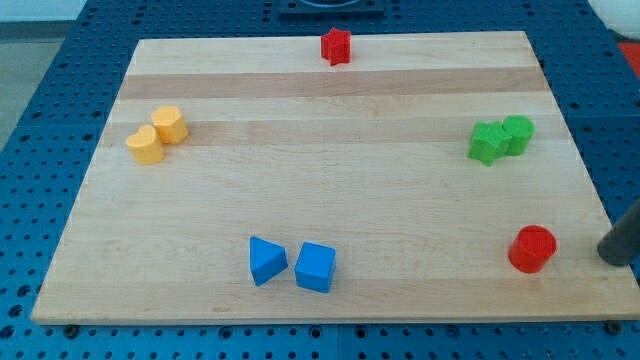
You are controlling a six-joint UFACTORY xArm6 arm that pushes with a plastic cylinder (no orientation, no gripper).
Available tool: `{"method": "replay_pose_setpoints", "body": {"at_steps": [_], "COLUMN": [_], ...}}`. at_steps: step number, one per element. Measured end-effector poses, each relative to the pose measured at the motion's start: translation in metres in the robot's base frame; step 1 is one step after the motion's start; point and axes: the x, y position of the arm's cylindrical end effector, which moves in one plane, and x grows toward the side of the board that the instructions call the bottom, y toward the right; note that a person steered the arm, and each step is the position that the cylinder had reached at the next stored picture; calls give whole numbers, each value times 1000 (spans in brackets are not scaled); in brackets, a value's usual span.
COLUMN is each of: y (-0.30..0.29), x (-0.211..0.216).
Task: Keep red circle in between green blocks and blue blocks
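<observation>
Red circle (pixel 531 249) is standing upright, axis vertical, sitting just at 9 o'clock of my tip (pixel 609 257); no claw fitted, state indeterminable.

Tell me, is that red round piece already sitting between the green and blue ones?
Not yet. The red circle lies near the view's bottom right, below the green blocks and far right of the blue blocks. In hand: my tip sits just right of the circle, not touching. Left: pushing it up-left into the gap between the pairs.
</observation>
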Motion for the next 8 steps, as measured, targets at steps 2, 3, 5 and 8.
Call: {"method": "replay_pose_setpoints", "body": {"at_steps": [2,3,5,8], "y": [-8,-8,-74,-139], "x": [7,4,-3,-13]}}
